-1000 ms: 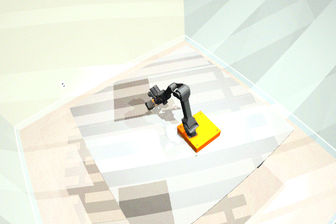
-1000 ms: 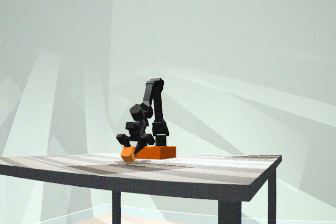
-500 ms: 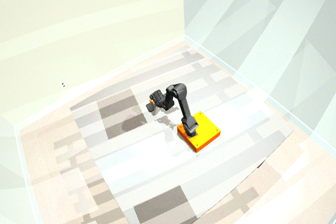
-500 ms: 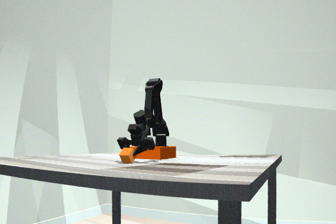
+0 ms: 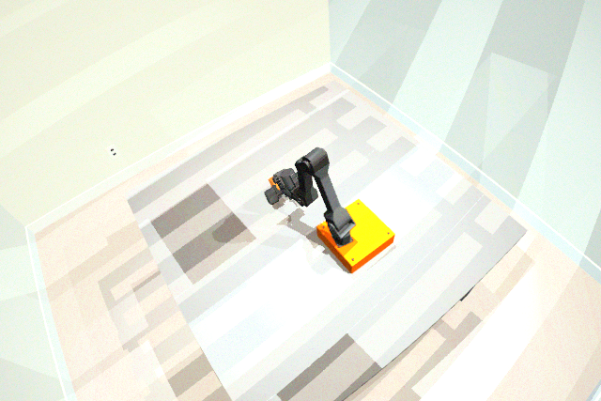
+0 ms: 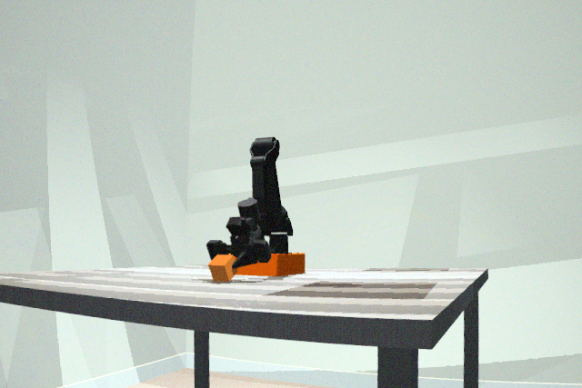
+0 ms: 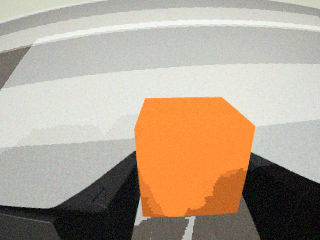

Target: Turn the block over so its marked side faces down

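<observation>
Striped table (image 6: 376, 313), edges well away, gripper (image 6: 235, 263) clamped on tilted orange block (image 6: 222, 267), low over tabletop

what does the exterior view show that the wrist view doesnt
Only the exterior view shows the whole arm folded low, its orange base, and the table with its legs; the block sits tilted near the tabletop. Only the wrist view shows both dark fingers flanking the block close up. Both show the gripper clamped on the orange block.
</observation>
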Robot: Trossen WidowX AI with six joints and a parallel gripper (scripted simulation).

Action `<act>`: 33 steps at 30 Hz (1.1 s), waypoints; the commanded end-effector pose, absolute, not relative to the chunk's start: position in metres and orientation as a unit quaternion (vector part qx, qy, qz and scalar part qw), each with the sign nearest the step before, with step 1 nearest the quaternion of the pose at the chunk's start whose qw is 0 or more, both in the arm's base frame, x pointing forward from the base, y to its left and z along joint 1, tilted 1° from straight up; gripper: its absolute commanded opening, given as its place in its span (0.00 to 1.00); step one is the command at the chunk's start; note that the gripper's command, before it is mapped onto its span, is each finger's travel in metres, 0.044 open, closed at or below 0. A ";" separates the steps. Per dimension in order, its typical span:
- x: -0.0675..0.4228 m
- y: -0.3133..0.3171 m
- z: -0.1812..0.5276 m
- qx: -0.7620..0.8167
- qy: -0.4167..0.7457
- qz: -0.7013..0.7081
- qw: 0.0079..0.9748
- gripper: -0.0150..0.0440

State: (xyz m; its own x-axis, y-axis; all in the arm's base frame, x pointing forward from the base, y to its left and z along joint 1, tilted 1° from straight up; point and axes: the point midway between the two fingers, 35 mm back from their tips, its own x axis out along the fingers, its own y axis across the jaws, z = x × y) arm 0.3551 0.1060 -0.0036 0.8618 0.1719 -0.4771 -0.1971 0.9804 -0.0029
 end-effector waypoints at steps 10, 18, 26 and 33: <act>0.354 0.105 -0.002 -0.027 0.231 0.094 0.968 0.25; 0.354 0.105 -0.002 -0.027 0.231 0.094 0.968 0.48; 0.354 0.105 -0.002 -0.027 0.231 0.094 0.968 0.83; 0.354 0.105 -0.002 -0.027 0.231 0.094 0.968 1.00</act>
